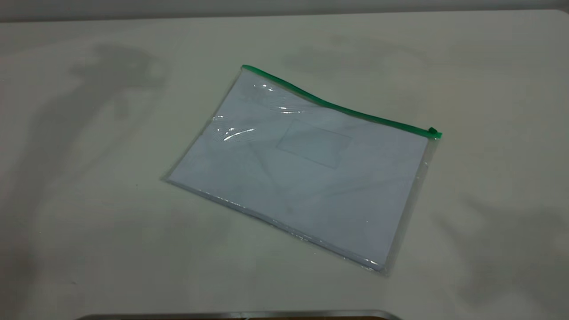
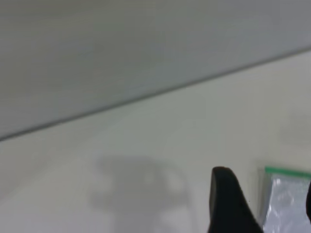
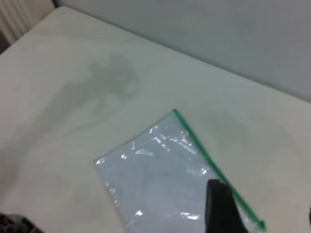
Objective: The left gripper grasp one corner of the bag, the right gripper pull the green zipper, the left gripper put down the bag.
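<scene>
Left gripper [image 2: 265,204]: not visible in the exterior view; neither arm appears there. That view shows the bag [image 1: 302,169] lying flat on the white table [image 1: 89,222], turned at an angle. The green zipper [image 1: 338,106] runs along the bag's far long edge, with its slider tab [image 1: 433,132] at the right-hand end. The corner of the bag [image 1: 245,68] at the zipper's other end rests on the table, ungrasped. White sheets and a faint rectangular label pocket [image 1: 313,142] show through the clear plastic.

Left wrist view: one black finger [image 2: 228,204] of the left gripper is in sight, and a sliver of the other shows at the picture's edge. The jaws stand apart with nothing between them, above the table. The green-tipped corner of the bag lies past the fingers, untouched.

Right wrist view: one black finger [image 3: 221,208] of the right gripper [image 3: 262,213] is visible; its partner barely shows at the frame edge, so the jaws stand wide and empty. The gripper hangs high above the table, far from the green zipper's slider end, clear of the plastic.
</scene>
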Robot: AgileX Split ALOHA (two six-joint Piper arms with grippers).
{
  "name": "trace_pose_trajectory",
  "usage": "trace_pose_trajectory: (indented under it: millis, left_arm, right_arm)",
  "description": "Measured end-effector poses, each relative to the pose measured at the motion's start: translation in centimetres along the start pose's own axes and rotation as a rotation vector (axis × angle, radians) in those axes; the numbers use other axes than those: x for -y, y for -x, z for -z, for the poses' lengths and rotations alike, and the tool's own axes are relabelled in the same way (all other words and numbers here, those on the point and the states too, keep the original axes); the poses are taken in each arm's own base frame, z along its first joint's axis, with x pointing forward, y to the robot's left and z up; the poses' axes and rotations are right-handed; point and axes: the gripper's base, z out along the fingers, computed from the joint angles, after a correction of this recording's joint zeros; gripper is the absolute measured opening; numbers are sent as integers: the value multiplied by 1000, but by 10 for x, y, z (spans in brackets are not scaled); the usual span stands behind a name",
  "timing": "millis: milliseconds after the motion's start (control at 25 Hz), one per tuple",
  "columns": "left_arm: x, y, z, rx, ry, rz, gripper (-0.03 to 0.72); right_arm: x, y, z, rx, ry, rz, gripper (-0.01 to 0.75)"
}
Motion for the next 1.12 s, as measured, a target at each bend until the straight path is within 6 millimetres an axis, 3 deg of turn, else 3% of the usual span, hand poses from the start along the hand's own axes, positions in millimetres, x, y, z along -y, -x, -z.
trace_pose_trajectory:
  millis: [200,520,640,840,1120]
  left_arm:
    - [5,-23,33,-58,31,-6,448]
    - [26,-79,130,-22,44,66,448]
    - [35,-112,159,-14,45,83,448]
    - [51,-173,203,26,51,83,448]
    - [67,-259,228,66,55,78,448]
  right_arm:
    - [-18,-10,32,-6,-2,7,467]
    - [-47,-38,78,-72,31,43,467]
    - [-59,-50,97,-10,18,72,467]
    - [-77,-90,119,67,2,99,468]
    - [-85,-145,120,95,-36,98,468]
